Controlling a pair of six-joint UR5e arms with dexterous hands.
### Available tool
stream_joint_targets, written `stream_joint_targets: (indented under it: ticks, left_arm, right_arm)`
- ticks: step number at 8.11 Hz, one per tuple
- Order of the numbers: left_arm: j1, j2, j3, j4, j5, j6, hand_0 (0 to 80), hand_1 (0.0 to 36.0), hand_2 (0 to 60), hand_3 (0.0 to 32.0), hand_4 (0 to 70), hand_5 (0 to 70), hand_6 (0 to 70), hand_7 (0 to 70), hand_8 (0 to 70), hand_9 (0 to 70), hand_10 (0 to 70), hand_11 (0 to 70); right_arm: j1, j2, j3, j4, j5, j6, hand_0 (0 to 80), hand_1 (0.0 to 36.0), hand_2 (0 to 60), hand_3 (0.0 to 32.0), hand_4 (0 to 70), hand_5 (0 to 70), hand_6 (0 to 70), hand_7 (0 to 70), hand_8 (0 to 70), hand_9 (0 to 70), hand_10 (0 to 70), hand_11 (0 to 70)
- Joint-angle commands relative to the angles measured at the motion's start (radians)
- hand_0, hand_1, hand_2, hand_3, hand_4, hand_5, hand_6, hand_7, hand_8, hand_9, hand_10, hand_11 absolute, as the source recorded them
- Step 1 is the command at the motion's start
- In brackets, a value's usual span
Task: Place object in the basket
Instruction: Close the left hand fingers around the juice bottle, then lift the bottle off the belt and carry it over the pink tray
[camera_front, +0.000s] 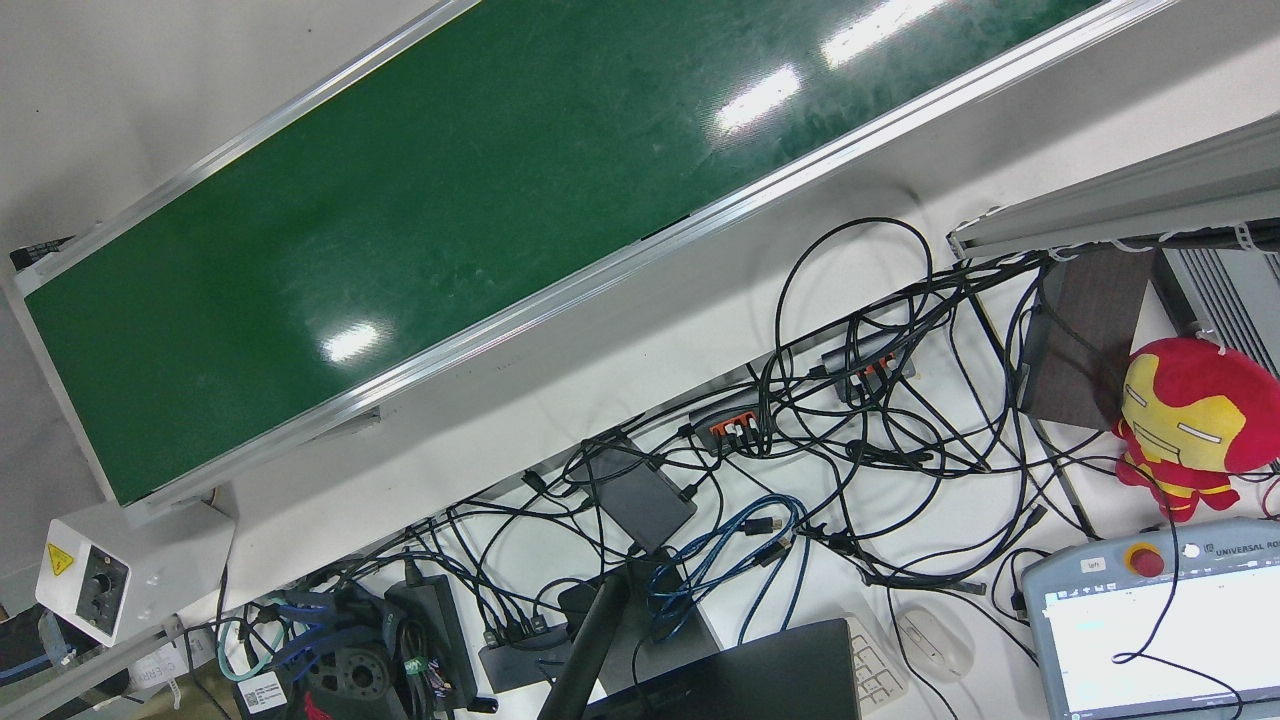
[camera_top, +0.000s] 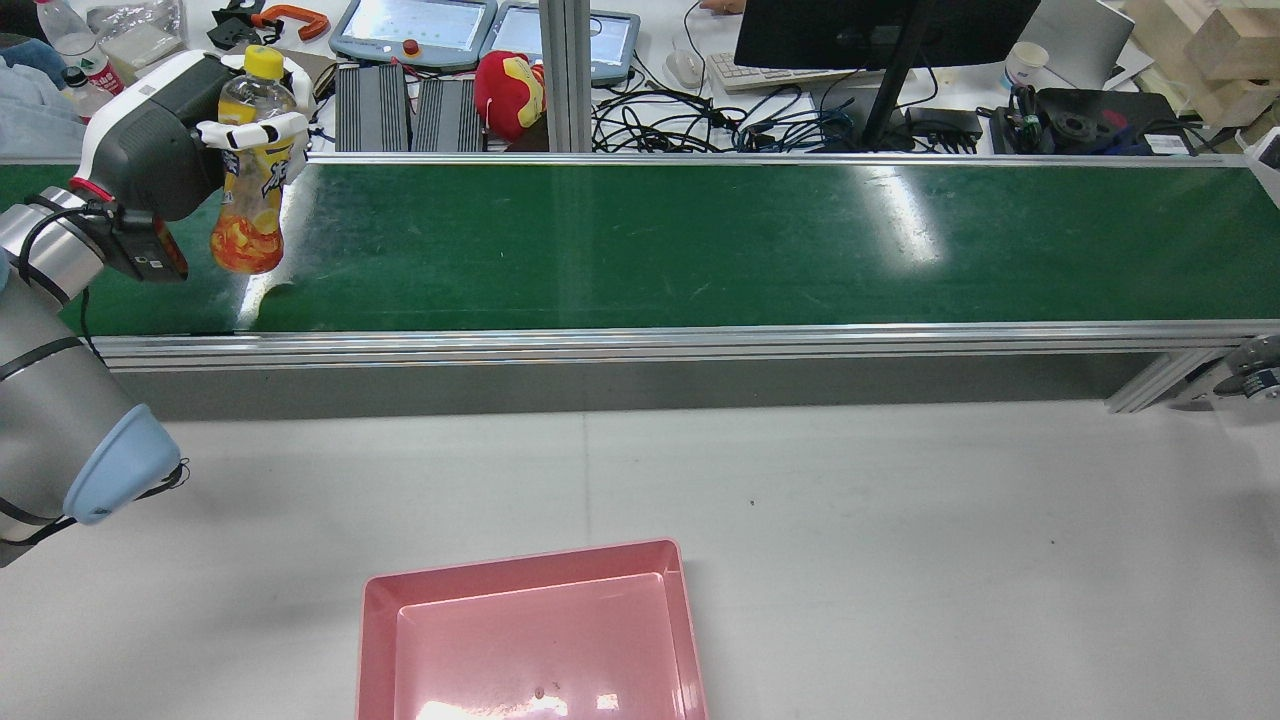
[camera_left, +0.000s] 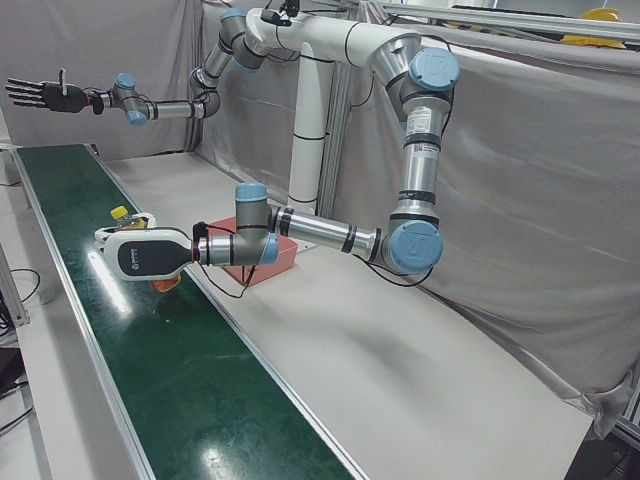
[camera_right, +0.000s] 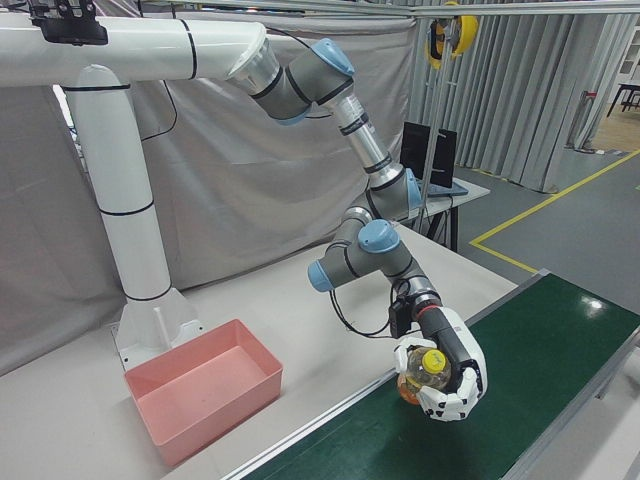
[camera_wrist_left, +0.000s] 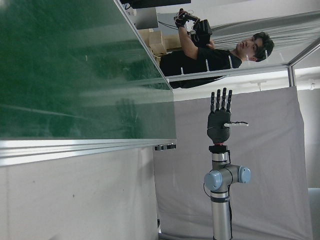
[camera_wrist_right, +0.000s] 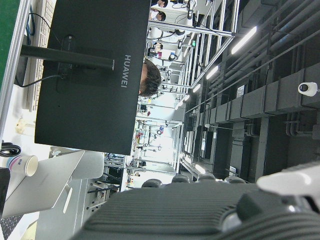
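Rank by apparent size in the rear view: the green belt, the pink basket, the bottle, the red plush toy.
1. Green belt, largest by far.
2. Pink basket, though cut off by the bottom edge.
3. Bottle, held in the left robot hand.
4. Red plush toy, half hidden behind a post and farther away, so unsure against the bottle.

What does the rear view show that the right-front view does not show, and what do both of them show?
Only the rear view shows the cluttered desk beyond the belt: a monitor, a red and yellow plush toy and tangled cables. Only the right-front view shows the white pedestal and the left arm's full reach down from it. Both show the left hand closed on the drink bottle, held clear above the green conveyor belt, and the pink basket, which is empty.
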Motion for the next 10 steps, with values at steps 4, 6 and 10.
stream_joint_targets:
  ticks: [4,6,10]
  left_arm:
    - [0.118,0.008,-0.263,0.149,0.176,-0.002,47.9,12.2,53.6,0.0,47.5,70.0,60.4,64.5,70.0,70.0,70.0,70.0]
    - [0.212,0.008,-0.339,0.196,0.193,0.001,48.3,12.5,53.5,0.0,47.3,70.0,60.1,64.0,70.0,70.0,70.0,70.0]
    - [0.440,-0.003,-0.423,0.288,0.199,0.099,48.8,13.0,50.9,0.0,47.0,70.0,57.7,61.6,70.0,70.0,67.0,70.0]
  right_arm:
    - [0.000,0.000,-0.001,0.002,0.000,0.000,0.0,0.0,0.0,0.0,0.0,0.0,0.0,0.0,0.0,0.0,0.0,0.0]
    - [0.000,0.000,-0.003,0.002,0.000,0.000,0.0,0.0,0.0,0.0,0.0,0.0,0.0,0.0,0.0,0.0,0.0,0.0]
    - [0.000,0.000,-0.004,0.002,0.000,0.000,0.0,0.0,0.0,0.0,0.0,0.0,0.0,0.0,0.0,0.0,0.0,0.0]
